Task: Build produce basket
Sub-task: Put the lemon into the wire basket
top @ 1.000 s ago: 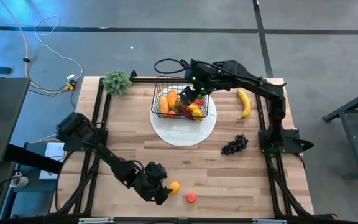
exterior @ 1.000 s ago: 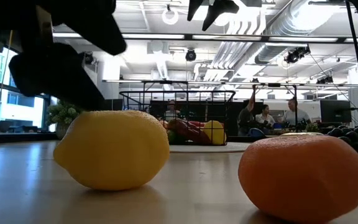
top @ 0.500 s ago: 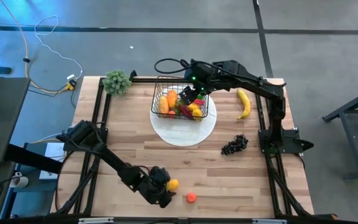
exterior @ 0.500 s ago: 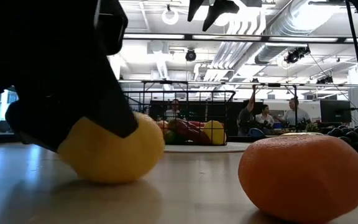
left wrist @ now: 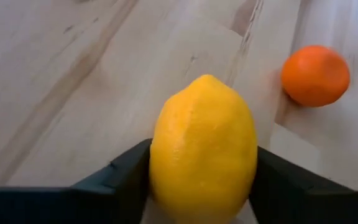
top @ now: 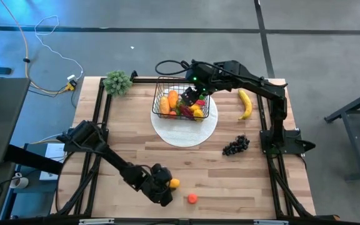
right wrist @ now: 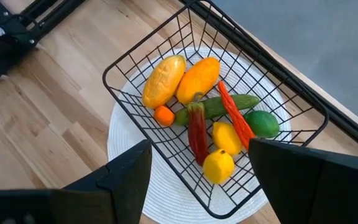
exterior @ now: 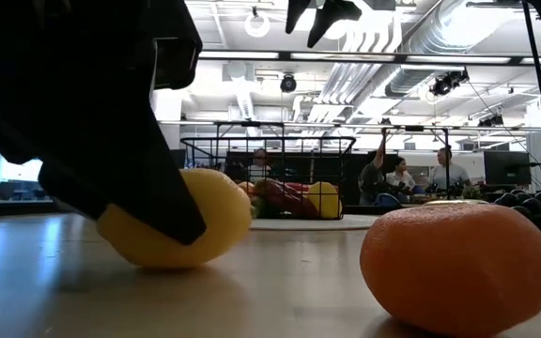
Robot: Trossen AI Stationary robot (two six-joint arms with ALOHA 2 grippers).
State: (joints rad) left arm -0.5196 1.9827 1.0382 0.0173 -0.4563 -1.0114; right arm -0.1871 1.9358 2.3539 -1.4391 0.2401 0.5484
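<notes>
Lemon (left wrist: 204,146) comes first, lying on the desk (top: 130,144) close to its near edge, left of centre, with the left end effector (top: 162,190) around it: in the left wrist view both dark fingers (left wrist: 123,171) press against its flanks, so it looks gripped, though it rests on the wood in the low view. It seems a light, hard, smooth toy with a rounded body, likely to squirt out of a shallow pinch; across the widest middle, as the fingers sit now, looks like the right hold. Just beside it toward the right lies a small orange fruit (top: 192,198), untaken. Farther back, near the right edge, dark grapes (top: 235,145) wait, and a banana (top: 246,103) lies toward the far right corner. At the far middle of the desk the basket (top: 182,100) stands on a round white plate (top: 186,134), already holding several pieces of produce (right wrist: 207,124). The right end effector (top: 194,95) hangs over it, fingers spread apart and empty.
</notes>
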